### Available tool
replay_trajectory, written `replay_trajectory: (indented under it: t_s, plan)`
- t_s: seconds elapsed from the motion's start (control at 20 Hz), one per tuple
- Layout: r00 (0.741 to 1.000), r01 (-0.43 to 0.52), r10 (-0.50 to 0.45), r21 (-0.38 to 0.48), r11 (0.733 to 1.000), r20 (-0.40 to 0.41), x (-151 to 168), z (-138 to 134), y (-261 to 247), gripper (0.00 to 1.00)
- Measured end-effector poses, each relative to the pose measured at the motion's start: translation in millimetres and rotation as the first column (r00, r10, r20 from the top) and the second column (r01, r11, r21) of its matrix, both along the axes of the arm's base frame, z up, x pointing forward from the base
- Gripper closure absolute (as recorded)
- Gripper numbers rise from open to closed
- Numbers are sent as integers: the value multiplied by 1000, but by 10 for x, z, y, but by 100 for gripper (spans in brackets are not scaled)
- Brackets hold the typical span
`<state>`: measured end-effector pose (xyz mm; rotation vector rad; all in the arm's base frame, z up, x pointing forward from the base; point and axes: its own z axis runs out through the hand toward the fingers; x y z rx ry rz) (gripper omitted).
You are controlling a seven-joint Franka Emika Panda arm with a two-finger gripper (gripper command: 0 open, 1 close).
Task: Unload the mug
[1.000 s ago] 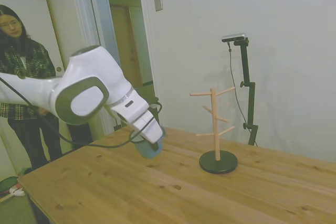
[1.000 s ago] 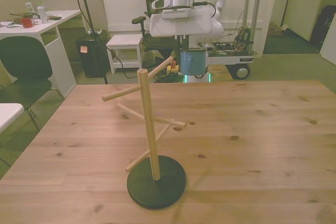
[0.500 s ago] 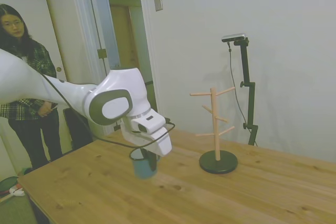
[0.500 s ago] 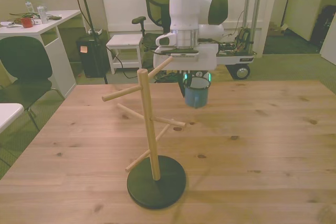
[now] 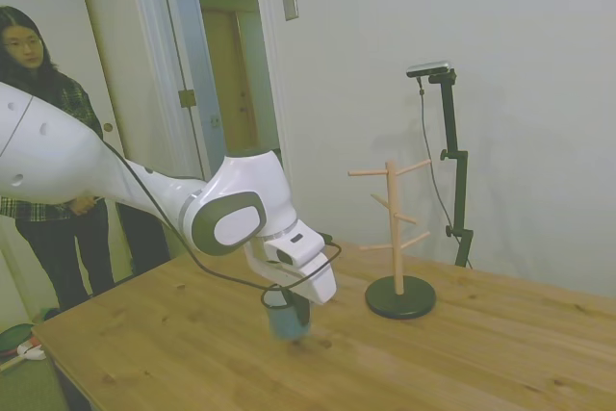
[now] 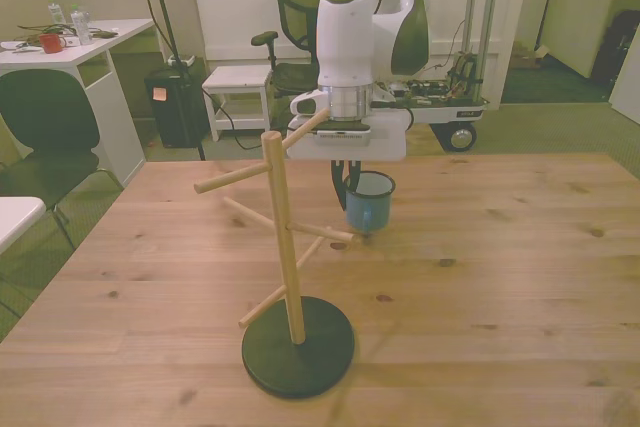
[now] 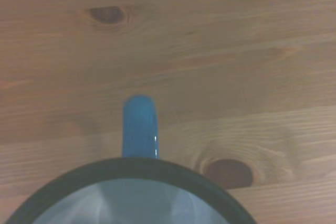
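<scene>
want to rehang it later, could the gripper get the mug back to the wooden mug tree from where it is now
Probably yes. The gripper holds the mug upright over the table, and the mug tree stands close by with all its pegs bare. Only open tabletop lies between them.

Glossy light-blue enamel-looking mug [image 6: 368, 201] with a smooth dark rim and shiny blue handle [image 7: 139, 126]. Knotty, matt wooden table [image 6: 500, 277]. Pale bare-wood mug tree [image 6: 283, 247] on a dark matt round base [image 5: 399, 296]. Smooth white plastic-looking arm [image 5: 115, 180].
</scene>
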<state>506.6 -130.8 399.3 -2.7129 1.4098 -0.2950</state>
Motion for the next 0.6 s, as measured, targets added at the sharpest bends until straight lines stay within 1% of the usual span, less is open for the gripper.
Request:
replay_trajectory:
  t_s: [0.25, 0.6]
  plan:
    - [1000, 13, -13, 4, 1000, -19, 48, -174, -59, 100]
    - [999, 23, -23, 5, 1000, -37, 77, -280, -118, 100]
